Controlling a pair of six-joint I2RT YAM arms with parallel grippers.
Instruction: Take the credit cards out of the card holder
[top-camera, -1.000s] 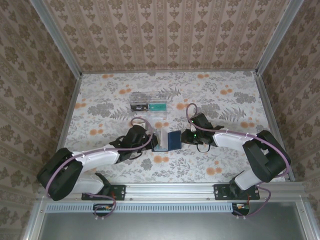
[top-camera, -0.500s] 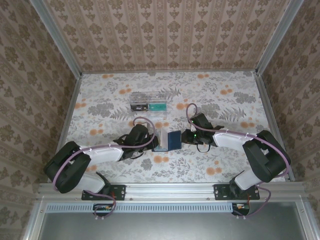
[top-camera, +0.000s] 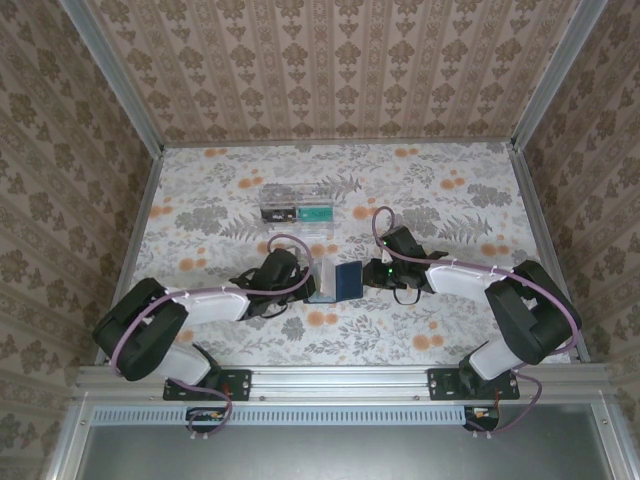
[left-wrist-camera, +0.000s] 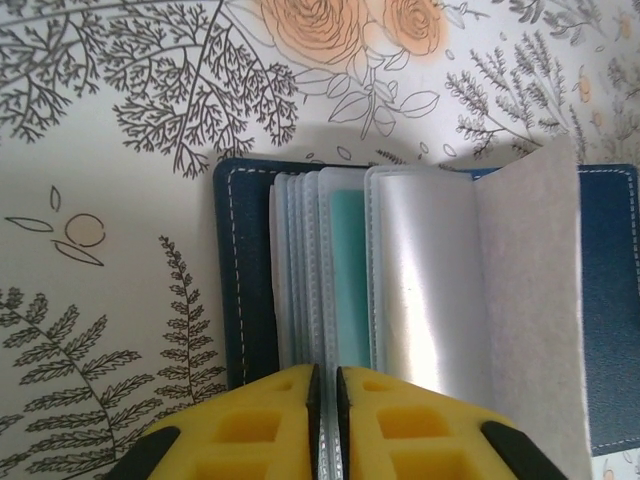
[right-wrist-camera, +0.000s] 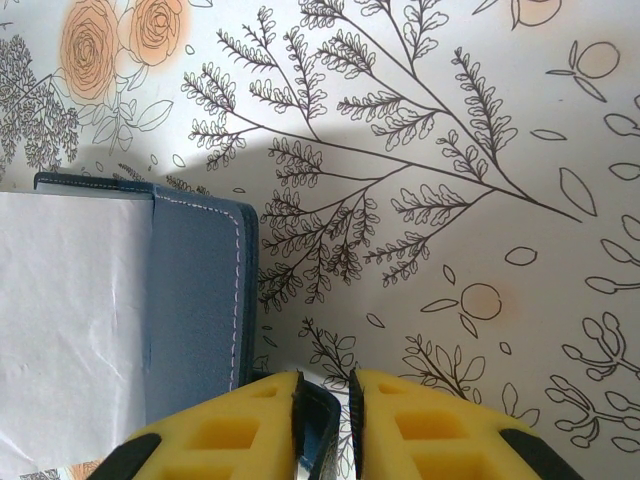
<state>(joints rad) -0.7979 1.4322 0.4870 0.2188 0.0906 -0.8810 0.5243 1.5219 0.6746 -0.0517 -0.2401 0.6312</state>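
Left arm's on the move: its elbow has swung in from the 8 o'clock corner over the last second, and the left gripper (top-camera: 303, 279) has dipped a little at 9 o'clock against the card holder (top-camera: 335, 282). The holder stands open on the worktop near centre, at 6 o'clock from the clear plastic box (top-camera: 297, 205). From the left wrist, the jaws have narrowed to a slit and look pinched on one thin leaf of the clear sleeves (left-wrist-camera: 425, 280), with a teal card (left-wrist-camera: 348, 270) showing just beside it. The right gripper (top-camera: 366, 275) hasn't budged at 3 o'clock, and its jaws are clamped on the edge of the blue cover (right-wrist-camera: 195, 290), bracing it. So the pinch looks set, but no card is out yet. A straight pull toward 9 o'clock seems next, provided it's a card and not only sleeve between those jaws.
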